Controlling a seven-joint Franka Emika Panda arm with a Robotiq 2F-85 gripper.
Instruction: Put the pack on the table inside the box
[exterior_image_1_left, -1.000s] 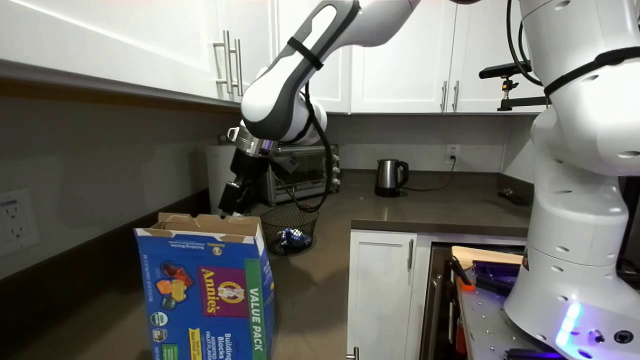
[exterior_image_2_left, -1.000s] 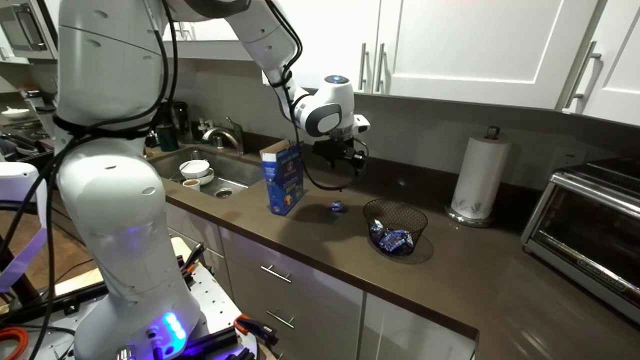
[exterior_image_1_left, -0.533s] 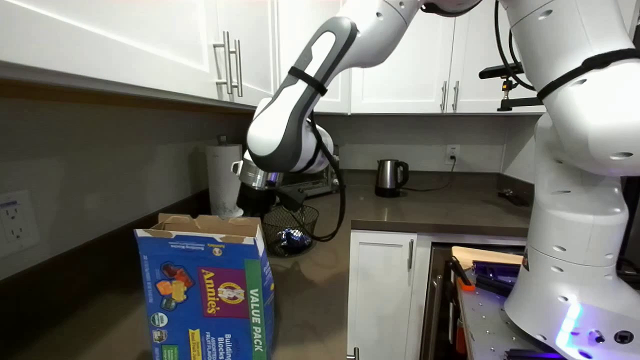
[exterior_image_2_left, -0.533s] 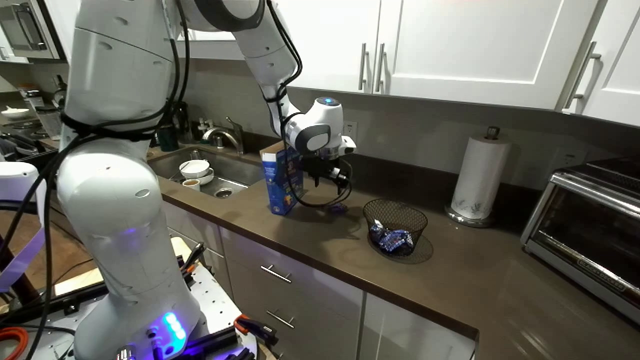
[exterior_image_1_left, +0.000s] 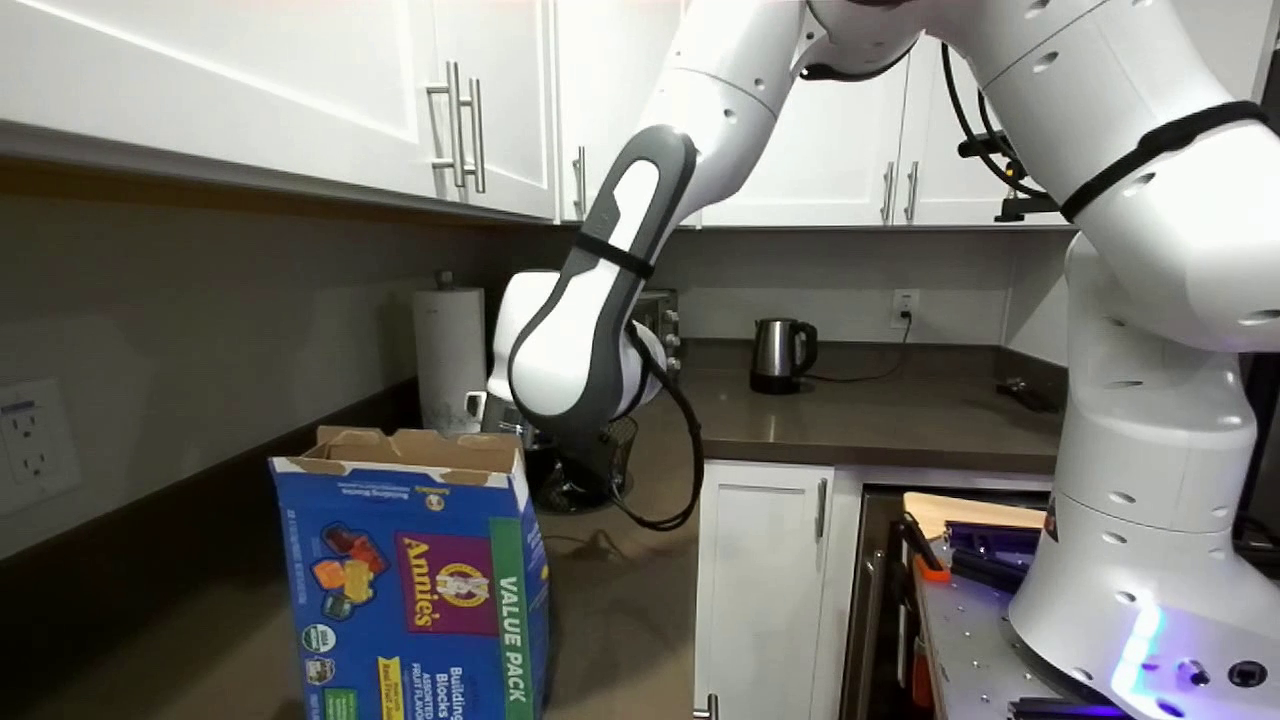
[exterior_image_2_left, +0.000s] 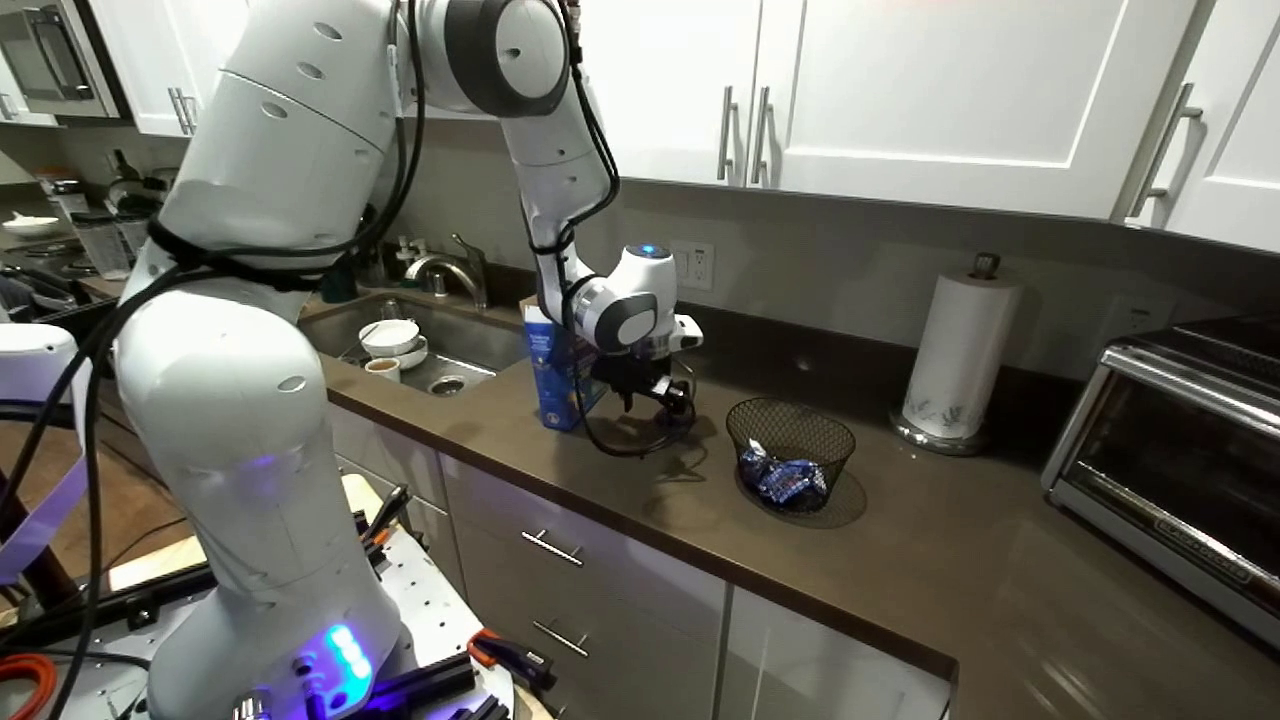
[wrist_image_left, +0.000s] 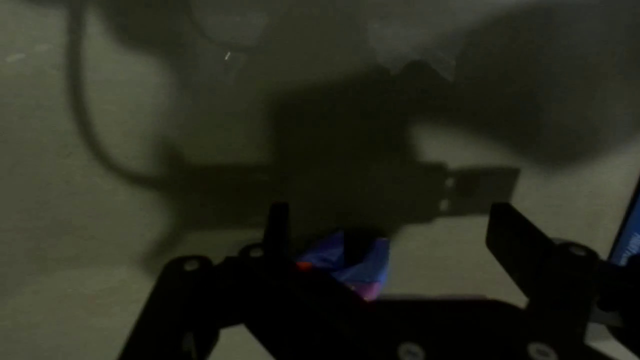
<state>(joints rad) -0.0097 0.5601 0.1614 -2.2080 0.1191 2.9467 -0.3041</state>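
Observation:
The pack (wrist_image_left: 370, 267), a small blue shiny pouch with a pink corner, lies on the brown-grey table (exterior_image_2_left: 900, 580) in the wrist view. The left finger and gripper body cover part of it. My gripper (wrist_image_left: 387, 210) is open above it, with the pack nearer the left finger. In an exterior view the gripper (exterior_image_2_left: 655, 400) is low over the table beside the box, and the pack is hidden behind it. The blue box (exterior_image_1_left: 400, 590) stands upright with its top open; it also shows in an exterior view (exterior_image_2_left: 552, 375), and its edge in the wrist view (wrist_image_left: 631, 240).
A black mesh basket (exterior_image_2_left: 842, 445) holds shiny blue packs (exterior_image_2_left: 785, 482). A paper towel roll (exterior_image_2_left: 960, 350) and a toaster oven (exterior_image_2_left: 1180, 460) stand farther along the table. A sink (exterior_image_2_left: 455, 345) lies behind the box. Upper cabinets (exterior_image_2_left: 930, 90) hang above. A cable loops beside the gripper.
The arm has lowered and my gripper has come down toward the table beside the box, over the pack. The box and basket have not moved.

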